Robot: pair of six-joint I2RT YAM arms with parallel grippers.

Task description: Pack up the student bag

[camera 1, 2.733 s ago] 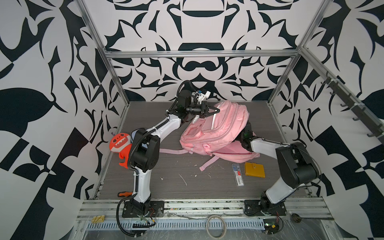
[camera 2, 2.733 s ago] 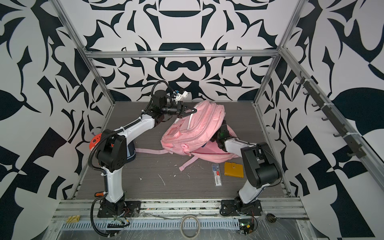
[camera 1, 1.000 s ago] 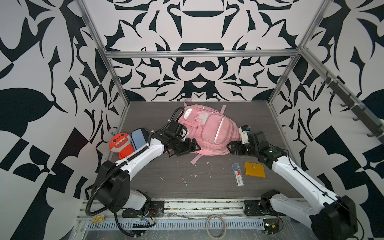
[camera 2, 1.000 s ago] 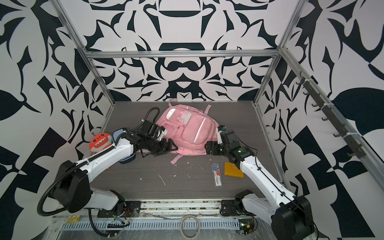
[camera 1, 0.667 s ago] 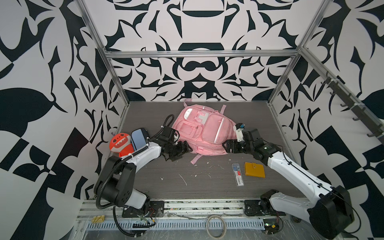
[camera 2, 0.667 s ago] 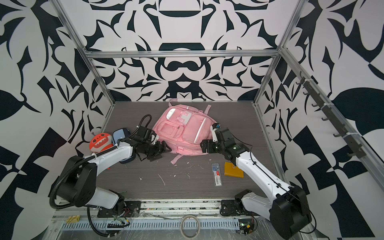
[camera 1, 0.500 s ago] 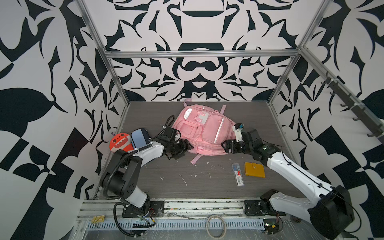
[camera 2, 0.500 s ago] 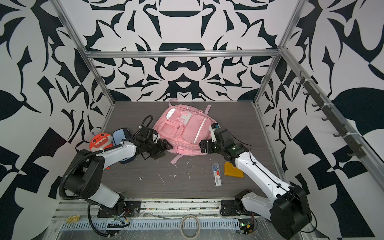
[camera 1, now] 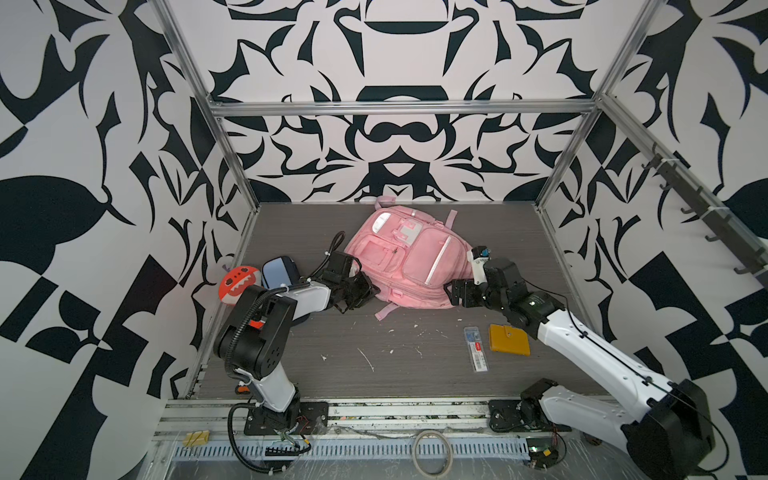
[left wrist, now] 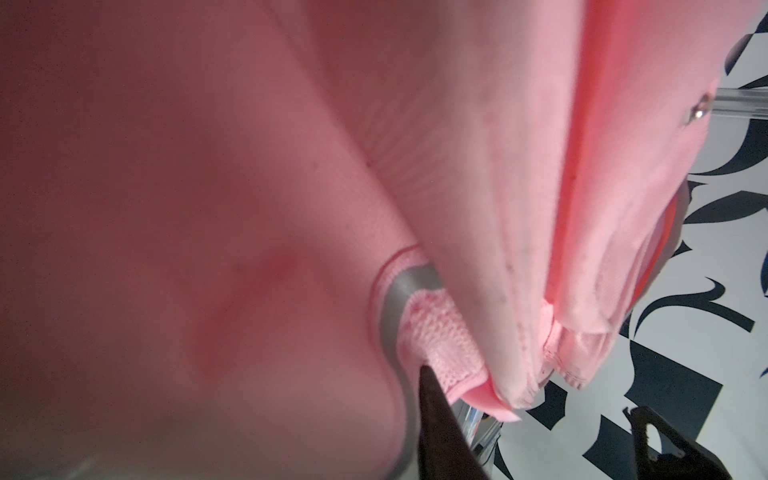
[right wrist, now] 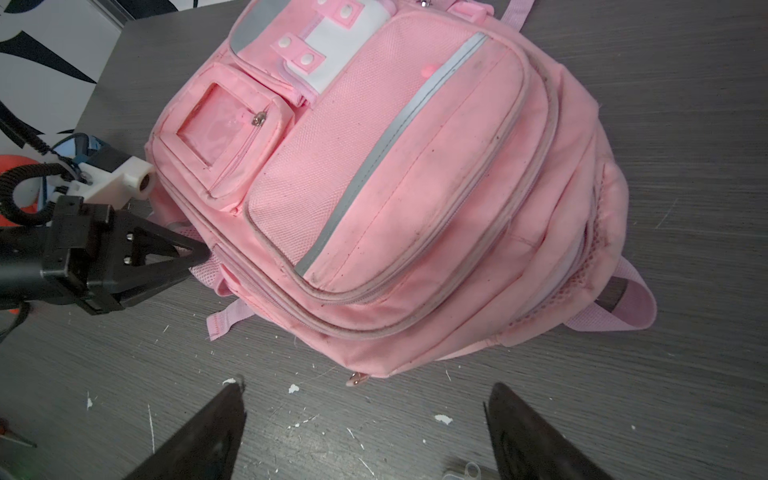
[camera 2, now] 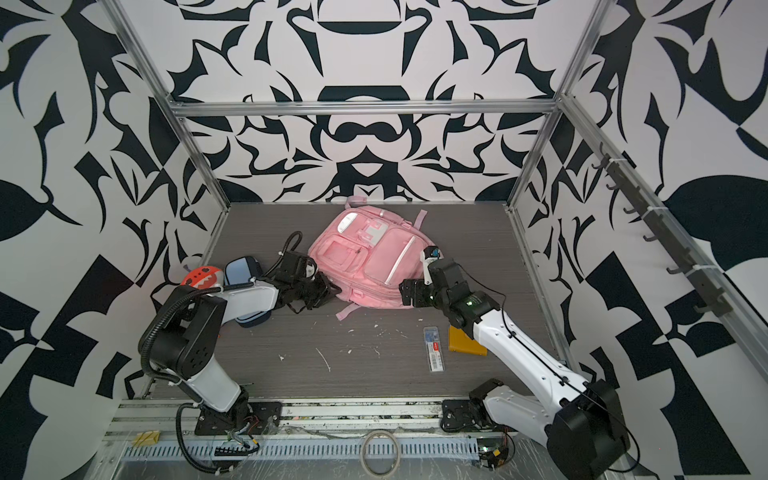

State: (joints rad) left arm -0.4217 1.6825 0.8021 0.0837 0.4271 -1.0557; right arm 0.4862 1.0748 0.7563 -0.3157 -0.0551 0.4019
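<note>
The bag lies front-up at the far middle of the table, its top toward the far wall. All the front pocket zips I can see look closed. The case and plush sit at the left edge. The wallet and a small clear pack lie near right. I judge that I am getting hold of the bag so it can be zipped shut, after having my right gripper inside it.

My left gripper is at the bag's left side, low by the mesh pocket. In the left wrist view its fingers stand apart. One touches the mesh edge and the other is clear of the fabric, so it is not clamped yet. My right gripper is wide apart and empty, just off the bag's near right edge. A zip pull hangs right before it.

As I judge it, the next move is for the left to pinch the pocket edge firmly, because soft fabric may slip or bunch. The right should then narrow onto that small pull. The pull is tiny and lies low against the table, so the approach must be low and exact.

The table is dark grey woodgrain, littered with white scraps. Black-and-white patterned walls with a metal frame close it in. A rail of hooks runs along the right wall.
</note>
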